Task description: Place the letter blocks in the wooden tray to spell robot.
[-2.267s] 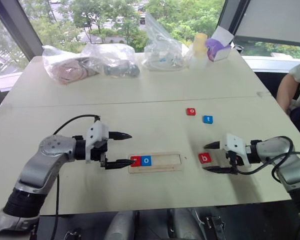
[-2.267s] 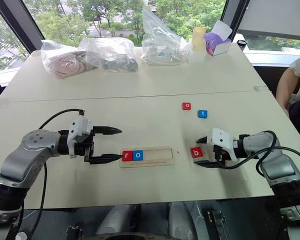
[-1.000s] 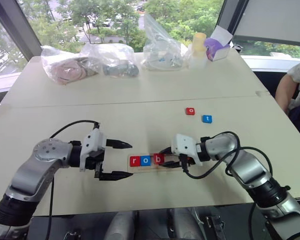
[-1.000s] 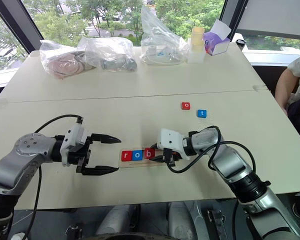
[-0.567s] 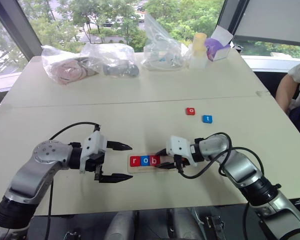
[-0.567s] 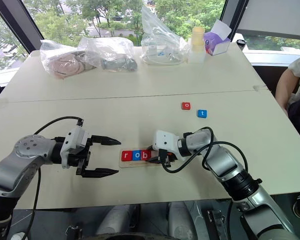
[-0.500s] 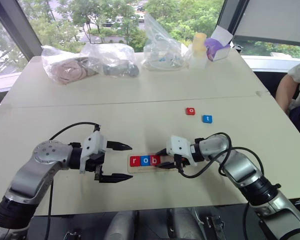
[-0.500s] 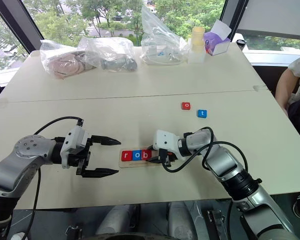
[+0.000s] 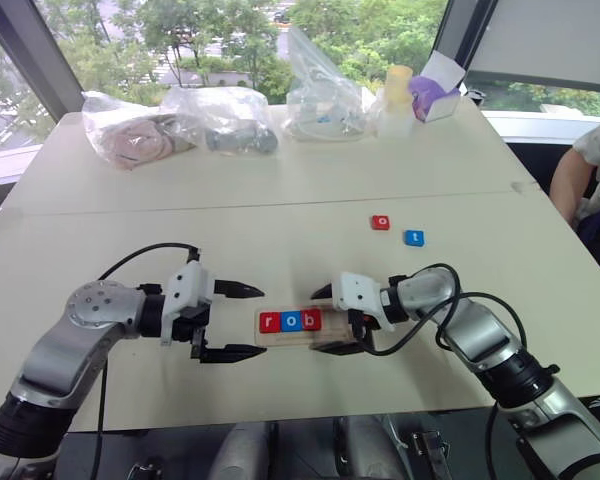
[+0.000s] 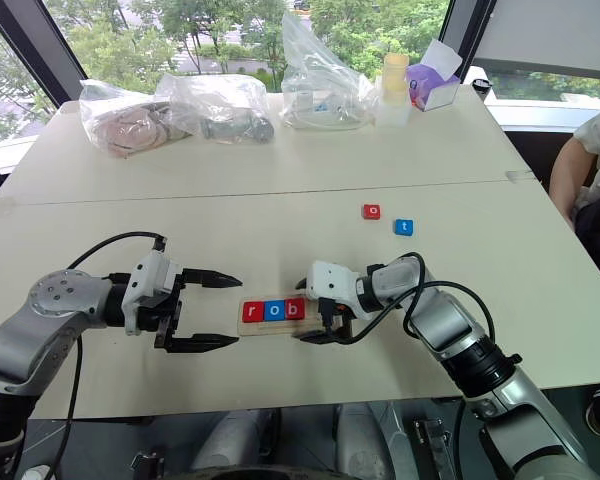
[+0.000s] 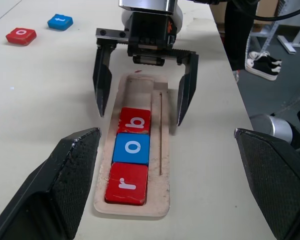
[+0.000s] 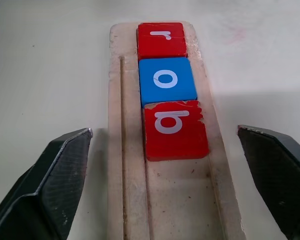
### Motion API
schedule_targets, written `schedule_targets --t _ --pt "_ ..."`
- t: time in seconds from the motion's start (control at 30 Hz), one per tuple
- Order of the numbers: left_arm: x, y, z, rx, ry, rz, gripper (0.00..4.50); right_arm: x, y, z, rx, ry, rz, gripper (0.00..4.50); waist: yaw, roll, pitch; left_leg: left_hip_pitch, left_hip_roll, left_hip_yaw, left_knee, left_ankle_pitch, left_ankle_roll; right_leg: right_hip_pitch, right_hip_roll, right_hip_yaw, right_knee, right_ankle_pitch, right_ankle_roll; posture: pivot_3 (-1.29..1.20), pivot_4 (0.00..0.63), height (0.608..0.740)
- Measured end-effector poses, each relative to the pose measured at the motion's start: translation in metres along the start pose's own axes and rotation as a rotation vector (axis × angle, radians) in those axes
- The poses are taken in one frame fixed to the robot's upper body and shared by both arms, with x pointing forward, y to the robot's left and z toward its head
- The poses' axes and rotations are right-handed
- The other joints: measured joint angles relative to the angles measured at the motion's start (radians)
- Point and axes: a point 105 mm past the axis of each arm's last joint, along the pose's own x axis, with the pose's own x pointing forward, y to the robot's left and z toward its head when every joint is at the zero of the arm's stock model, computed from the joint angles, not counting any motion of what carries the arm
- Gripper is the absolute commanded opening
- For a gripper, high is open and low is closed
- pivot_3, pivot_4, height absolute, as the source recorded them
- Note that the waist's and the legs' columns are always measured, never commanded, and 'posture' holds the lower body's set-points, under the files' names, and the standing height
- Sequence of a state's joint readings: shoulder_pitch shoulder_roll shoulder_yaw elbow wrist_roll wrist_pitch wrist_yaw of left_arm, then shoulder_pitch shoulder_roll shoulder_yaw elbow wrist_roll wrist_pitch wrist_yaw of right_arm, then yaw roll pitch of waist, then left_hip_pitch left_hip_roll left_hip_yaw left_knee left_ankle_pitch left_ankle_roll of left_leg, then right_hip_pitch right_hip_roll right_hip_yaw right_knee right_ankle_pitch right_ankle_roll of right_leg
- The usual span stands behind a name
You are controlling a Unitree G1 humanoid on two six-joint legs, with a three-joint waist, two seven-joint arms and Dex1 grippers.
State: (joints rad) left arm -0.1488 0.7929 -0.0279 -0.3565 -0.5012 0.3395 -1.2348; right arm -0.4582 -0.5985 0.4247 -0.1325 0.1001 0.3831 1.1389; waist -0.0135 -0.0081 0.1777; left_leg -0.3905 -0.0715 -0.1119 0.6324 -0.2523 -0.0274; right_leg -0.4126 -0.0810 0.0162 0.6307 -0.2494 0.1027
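Fingers of the right gripper [image 9: 325, 320] stand apart, straddling the wooden tray [image 11: 165, 150] just right of the red b block [image 11: 134, 120]; the left gripper [image 9: 245, 322] gapes beside the tray's other end.

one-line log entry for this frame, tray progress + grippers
tray: r, o, b seated | loose: red o block, blue t block on table | right gripper: open, straddling tray by b | left gripper: open, at tray's r end
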Motion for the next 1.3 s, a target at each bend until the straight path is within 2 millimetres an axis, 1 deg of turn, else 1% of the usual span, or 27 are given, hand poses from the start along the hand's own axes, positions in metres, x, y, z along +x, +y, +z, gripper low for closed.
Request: schedule_targets --t 0.1,0.13,0.23,0.3,0.33,0.4,0.47,0.5,0.53,0.6,0.67,0.77,0.83,0.87,1.07,1.13,1.2,1.3 --pt "0.001 0.0 0.0 0.0 -0.005 0.0 4.5 -0.002 -0.008 0.009 -0.012 -0.02 -0.028 4.47 0.0 0.0 0.0 0.0 0.0 0.0 0.0 0.0 0.0 0.0 0.0 0.0 0.0 0.0 0.0 0.0 0.15 0.74" --pt "0.001 0.0 0.0 -0.001 -0.006 0.0 4.5 -0.004 -0.014 0.014 0.0 -0.04 -0.056 4.47 0.0 0.0 0.0 0.0 0.0 0.0 0.0 0.0 0.0 0.0 0.0 0.0 0.0 0.0 0.0 0.0 0.15 0.74" --pt "0.002 0.0 0.0 -0.001 -0.006 -0.001 4.5 -0.018 -0.044 0.031 0.028 -0.112 -0.213 4.47 0.0 0.0 0.0 0.0 0.0 0.0 0.0 0.0 0.0 0.0 0.0 0.0 0.0 0.0 0.0 0.0 0.15 0.74" --pt "0.002 0.0 0.0 -0.003 -0.006 0.0 4.5 -0.032 -0.066 0.035 0.057 -0.13 -0.349 4.47 0.001 0.0 0.0 0.0 0.0 0.0 0.0 0.0 0.0 0.0 0.0 0.0 0.0 0.0 0.0 0.0 0.15 0.74" --pt "0.002 0.0 0.0 -0.003 -0.007 0.0 4.5 -0.037 -0.08 0.033 0.091 -0.131 -0.436 4.47 0.0 0.0 0.0 0.0 0.0 0.0 0.0 0.0 0.0 -0.001 0.0 0.0 0.0 0.0 0.0 0.0 0.15 0.74" --pt "0.003 0.0 0.0 -0.002 -0.009 0.001 4.5 -0.056 -0.112 0.021 0.2 -0.1 -0.677 4.47 0.001 0.0 0.0 0.0 -0.001 0.0 -0.001 0.001 -0.001 -0.001 0.0 0.001 0.001 0.001 -0.001 0.0 0.15 0.74" --pt "0.005 -0.001 -0.002 -0.003 -0.005 -0.001 4.5 -0.077 -0.132 0.005 0.3 -0.042 -0.875 4.47 0.003 0.0 0.0 -0.001 -0.001 0.0 -0.001 0.001 -0.002 -0.002 0.0 0.001 0.001 0.001 -0.001 0.0 0.15 0.74" --pt "0.005 -0.001 -0.002 -0.003 -0.005 -0.001 4.5 -0.084 -0.136 -0.003 0.342 -0.013 -0.948 4.47 0.003 0.0 0.0 -0.001 -0.001 0.0 -0.002 0.001 -0.002 -0.002 0.0 0.001 0.001 0.001 -0.001 0.0 0.15 0.74" --pt "0.005 -0.001 -0.002 -0.003 -0.005 0.0 4.5 -0.09 -0.139 -0.013 0.388 0.016 -1.01 4.47 0.002 0.0 0.0 -0.001 -0.001 0.0 -0.002 0.001 -0.002 -0.003 0.0 0.001 0.001 0.001 -0.002 0.0 0.15 0.74" --pt "0.007 0.0 -0.001 0.001 -0.011 0.0 4.5 -0.089 -0.14 -0.024 0.464 0.035 -1.079 4.47 -0.002 0.0 0.0 -0.001 -0.001 0.002 -0.004 0.001 -0.002 -0.004 0.0 0.002 0.002 0.001 -0.001 0.0 0.15 0.74" --pt "0.011 0.0 0.001 0.007 -0.021 -0.007 4.5 -0.081 -0.14 -0.033 0.549 0.04 -1.119 4.47 -0.008 0.0 0.0 -0.001 0.0 0.003 -0.004 0.001 -0.002 -0.006 0.001 0.004 0.003 0.001 -0.001 0.0 0.15 0.74" --pt "0.011 0.001 0.001 0.015 -0.021 -0.006 4.5 -0.071 -0.137 -0.044 0.702 0.024 -1.14 4.47 -0.007 0.001 0.0 -0.001 0.0 0.003 -0.004 0.001 -0.002 -0.007 0.002 0.005 0.005 0.001 -0.001 0.0 0.15 0.74" --pt "0.011 0.002 -0.001 0.017 -0.014 0.0 4.5 -0.067 -0.135 -0.051 0.76 0.032 -1.151 4.47 -0.006 0.001 0.0 -0.001 0.0 0.004 -0.003 0.001 -0.002 -0.007 0.002 0.005 0.005 0.001 -0.002 0.0 0.15 0.74" --pt "0.01 0.003 -0.002 0.014 -0.011 0.004 4.5 -0.065 -0.135 -0.053 0.784 0.034 -1.158 4.47 -0.006 0.001 0.0 -0.001 0.0 0.004 -0.003 0.001 -0.002 -0.007 0.002 0.005 0.005 0.001 -0.002 0.0 0.15 0.74" --pt "0.01 0.004 -0.003 0.011 -0.01 0.015 4.5 -0.063 -0.141 -0.052 0.821 0.031 -1.178 4.47 -0.007 0.001 0.0 -0.001 0.0 0.004 -0.002 0.001 -0.002 -0.007 0.002 0.005 0.006 0.002 -0.002 0.0 0.15 0.74" --pt "0.01 0.005 -0.003 0.013 -0.01 0.023 4.5 -0.062 -0.143 -0.051 0.834 0.023 -1.182 3.95 -0.008 0.001 -0.001 -0.001 0.0 0.004 -0.002 0.001 -0.002 -0.007 0.002 0.005 0.006 0.002 -0.002 0.0 0.15 0.74" --pt "0.01 0.005 -0.003 0.013 -0.01 0.027 4.5 -0.063 -0.146 -0.052 0.843 0.025 -1.192 3.18 -0.009 0.001 -0.001 -0.001 0.0 0.004 -0.002 0.001 -0.002 -0.007 0.002 0.005 0.007 0.002 -0.002 0.0 0.15 0.74" --pt "0.01 0.005 -0.003 0.013 -0.011 0.029 4.5 -0.061 -0.147 -0.052 0.84 0.028 -1.198 1.52 -0.012 0.001 -0.001 0.0 0.0 0.004 -0.002 0.001 -0.002 -0.007 0.002 0.005 0.008 0.002 -0.002 0.0 0.15 0.74"
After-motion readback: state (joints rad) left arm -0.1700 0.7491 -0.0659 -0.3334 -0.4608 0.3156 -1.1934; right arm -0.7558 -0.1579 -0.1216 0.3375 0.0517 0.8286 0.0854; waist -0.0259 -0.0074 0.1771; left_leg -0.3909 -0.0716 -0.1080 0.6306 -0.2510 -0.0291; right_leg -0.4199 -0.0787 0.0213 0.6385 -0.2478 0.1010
